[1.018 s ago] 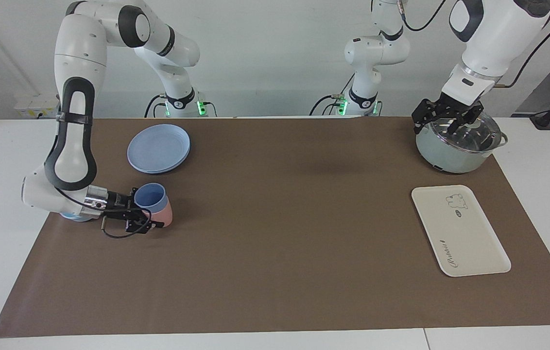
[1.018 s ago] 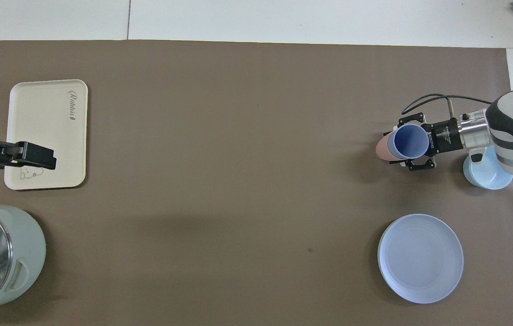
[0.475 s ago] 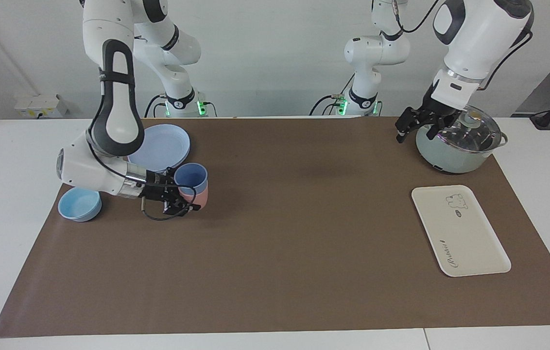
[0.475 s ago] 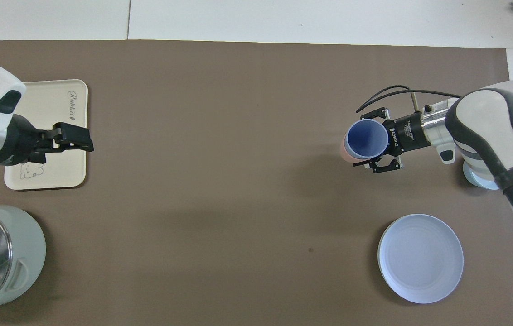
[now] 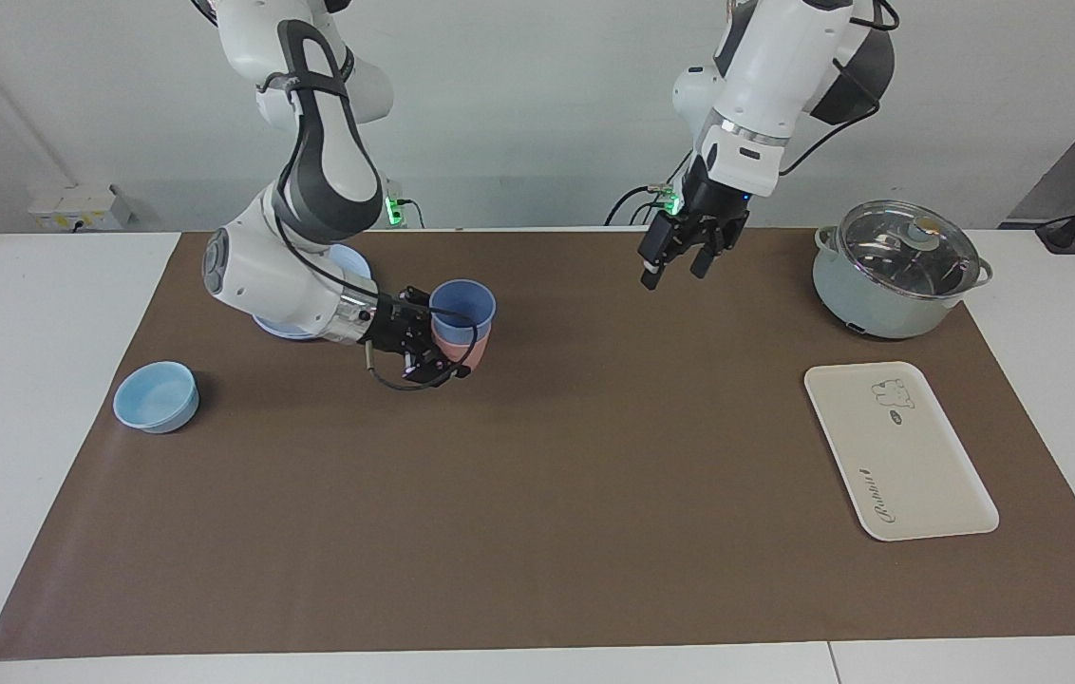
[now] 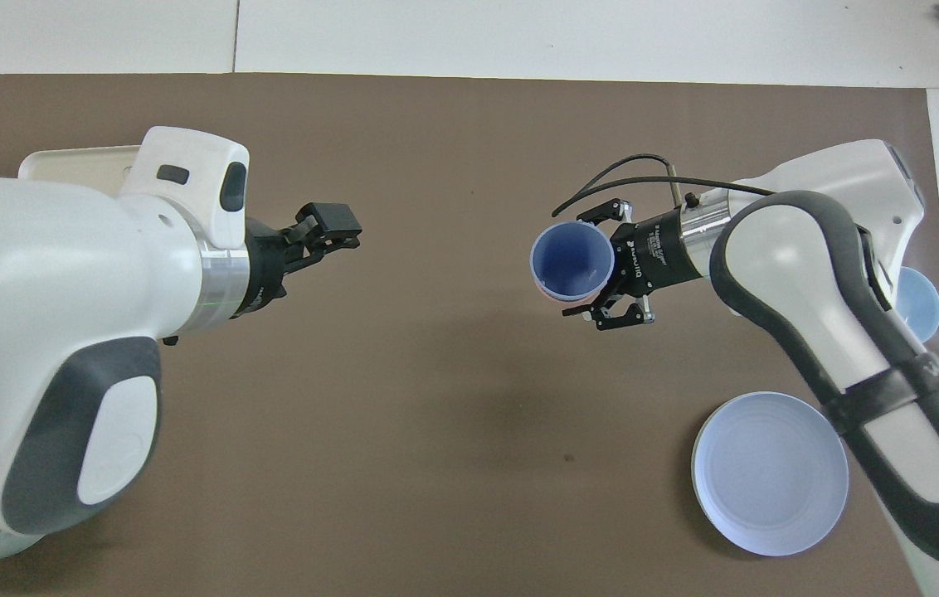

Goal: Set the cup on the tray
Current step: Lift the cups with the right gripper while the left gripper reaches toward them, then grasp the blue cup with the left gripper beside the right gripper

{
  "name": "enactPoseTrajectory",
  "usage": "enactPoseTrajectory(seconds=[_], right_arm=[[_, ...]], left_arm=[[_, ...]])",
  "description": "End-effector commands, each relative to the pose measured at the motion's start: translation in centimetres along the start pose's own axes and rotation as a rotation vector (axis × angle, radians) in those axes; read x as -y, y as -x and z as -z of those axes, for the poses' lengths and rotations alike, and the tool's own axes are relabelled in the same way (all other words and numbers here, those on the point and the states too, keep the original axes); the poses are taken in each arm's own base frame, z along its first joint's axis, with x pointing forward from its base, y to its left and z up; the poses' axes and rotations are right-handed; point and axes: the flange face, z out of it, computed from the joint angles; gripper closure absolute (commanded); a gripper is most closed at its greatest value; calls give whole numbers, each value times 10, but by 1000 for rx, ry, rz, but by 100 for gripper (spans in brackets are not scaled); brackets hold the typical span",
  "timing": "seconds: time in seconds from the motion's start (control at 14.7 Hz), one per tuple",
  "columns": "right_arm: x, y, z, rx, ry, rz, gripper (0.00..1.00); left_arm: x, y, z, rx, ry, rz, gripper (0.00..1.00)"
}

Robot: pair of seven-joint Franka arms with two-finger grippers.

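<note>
The periwinkle-blue cup sits nested inside a pink cup. My right gripper is shut on this stack and holds it tilted in the air over the mat, beside the blue plate. In the overhead view the cup shows its open mouth, with the right gripper around it. The cream tray lies flat and bare at the left arm's end of the table. In the overhead view only a corner of the tray shows past the left arm. My left gripper is open and empty, up over the mat's middle.
A grey-green pot with a glass lid stands near the left arm's base, nearer to the robots than the tray. A round blue plate lies near the right arm's base. A light-blue bowl sits at the right arm's end.
My right gripper has carried the stacked cups up and toward the table's middle. My left gripper has swung from near the tray toward the middle.
</note>
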Motion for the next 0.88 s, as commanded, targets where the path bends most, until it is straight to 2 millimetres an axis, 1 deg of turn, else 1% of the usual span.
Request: enactPoseTrajectory(seconds=[0.0,0.07,0.14,0.2,0.27,0.48,0.61,0.68,0.75,0.81], right_arm=[[-13,35,-23,11,2,-14,100],[-13,45,-24,6,-16,-7,100],[-14,51,-24,4,-29,-22,100],[-15,57,-28,2,-30,-22,100],[-14,60,-30,-1,-41,-17,100],[-14,69,-37,-10,-71,-19,100],[-14,67,-38,-12,-72,-22,100],[-14,67,-38,-13,-74,-22,100],[-14,69,-37,-12,-76,-21,100],[-14,69,-37,-12,-76,-21,100]], left_arm=[[-27,32,-14,13,58,33,1],[-35,37,-19,10,71,41,4],[-39,42,-23,15,70,35,7],[-42,51,-28,23,63,19,11],[-44,55,-31,27,58,11,14],[-52,71,-34,38,58,-15,15],[-54,75,-35,40,60,-24,16],[-55,76,-42,46,52,-26,21],[-57,79,-47,50,51,-32,31],[-58,78,-49,46,57,-30,47]])
